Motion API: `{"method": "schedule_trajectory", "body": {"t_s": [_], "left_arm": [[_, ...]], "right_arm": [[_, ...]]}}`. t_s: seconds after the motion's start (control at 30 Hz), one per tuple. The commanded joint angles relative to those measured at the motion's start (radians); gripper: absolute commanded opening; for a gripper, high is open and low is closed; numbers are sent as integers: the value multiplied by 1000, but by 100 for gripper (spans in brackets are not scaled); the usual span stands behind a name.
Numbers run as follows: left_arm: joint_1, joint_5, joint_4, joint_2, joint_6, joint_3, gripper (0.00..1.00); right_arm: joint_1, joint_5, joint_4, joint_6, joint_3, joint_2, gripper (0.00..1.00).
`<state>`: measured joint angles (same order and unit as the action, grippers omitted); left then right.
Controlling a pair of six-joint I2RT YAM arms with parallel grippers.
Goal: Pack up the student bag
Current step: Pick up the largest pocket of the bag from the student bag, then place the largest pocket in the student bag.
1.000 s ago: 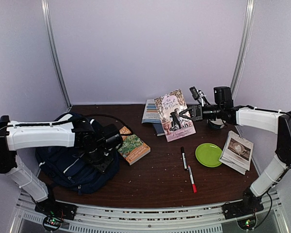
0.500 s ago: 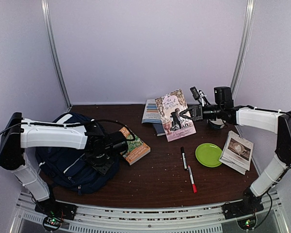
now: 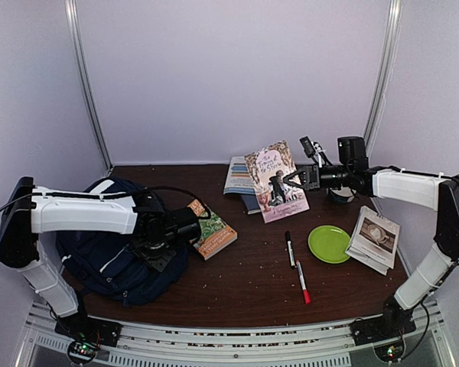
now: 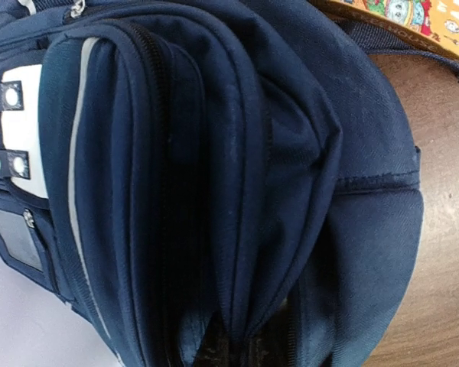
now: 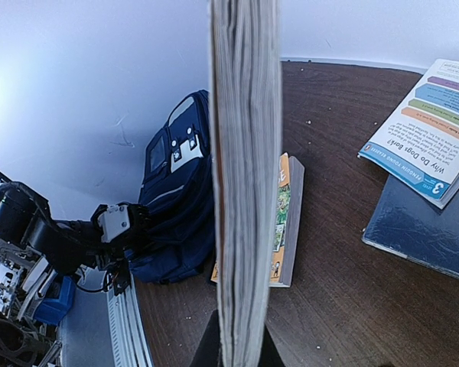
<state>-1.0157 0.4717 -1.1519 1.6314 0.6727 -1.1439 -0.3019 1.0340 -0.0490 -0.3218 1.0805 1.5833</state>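
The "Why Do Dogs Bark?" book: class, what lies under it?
A dark blue book lies under the reader, one corner sticking out. Its covered part and title cannot be seen.

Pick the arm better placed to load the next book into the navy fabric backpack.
Right, probably. The right gripper clamps the pink illustrated paperback book aloft; the left gripper sits over the navy-blue fabric backpack, carrying no book.
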Motion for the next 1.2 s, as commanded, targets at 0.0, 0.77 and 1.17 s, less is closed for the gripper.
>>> {"method": "schedule_trajectory", "body": {"t_s": [0.0, 0.77, 1.17], "left_arm": [[9, 97, -90, -72, 14, -67, 0], [-133, 99, 97, -207, -152, -274, 0], [-254, 109, 80, -140, 84, -19, 0]], "right_arm": [[6, 0, -42, -22, 9, 0, 0], [10, -9, -48, -21, 3, -12, 0], [15, 7, -57, -35, 9, 28, 0]]}}
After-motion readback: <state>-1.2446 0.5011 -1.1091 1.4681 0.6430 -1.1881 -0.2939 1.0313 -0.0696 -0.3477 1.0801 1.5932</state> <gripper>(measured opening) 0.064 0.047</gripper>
